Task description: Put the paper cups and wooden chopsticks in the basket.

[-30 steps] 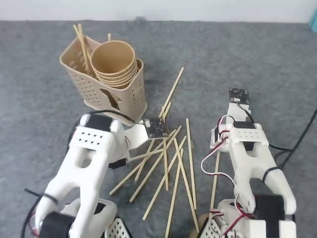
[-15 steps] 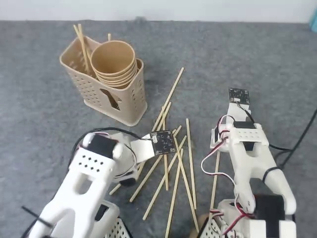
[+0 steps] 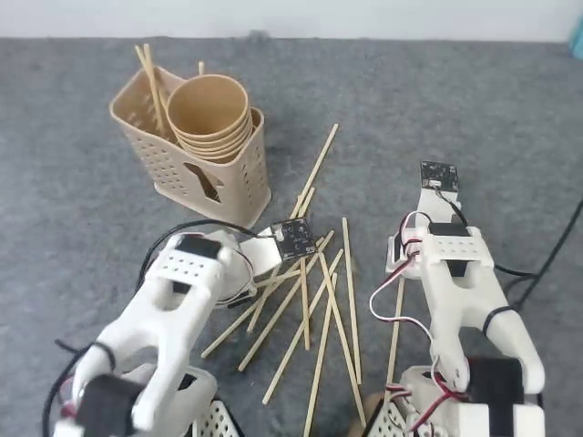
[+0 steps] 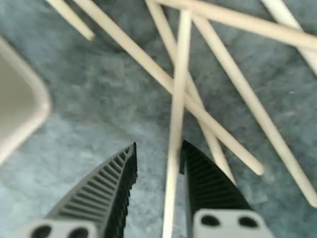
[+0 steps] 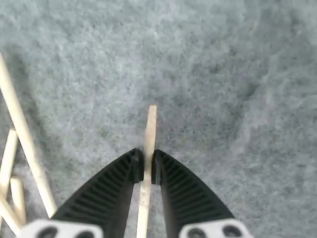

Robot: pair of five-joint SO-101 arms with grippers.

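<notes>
Toward the table's (image 3: 82, 237) far left corner stands the perforated basket (image 3: 239, 196), with a stack of paper cups (image 3: 209, 114) nested inside it and a few chopsticks (image 3: 150, 82) leaning in its rear part. Nearer the front edge, the left hand (image 4: 158, 153) hangs open over the loose chopsticks (image 3: 305, 291) scattered mid-table — one stick (image 4: 177, 99) runs between its fingers, just beside one of them. Further right, the right hand (image 5: 146, 161) is closed on a single chopstick (image 5: 149, 129) — its tip juts past the fingertips.
</notes>
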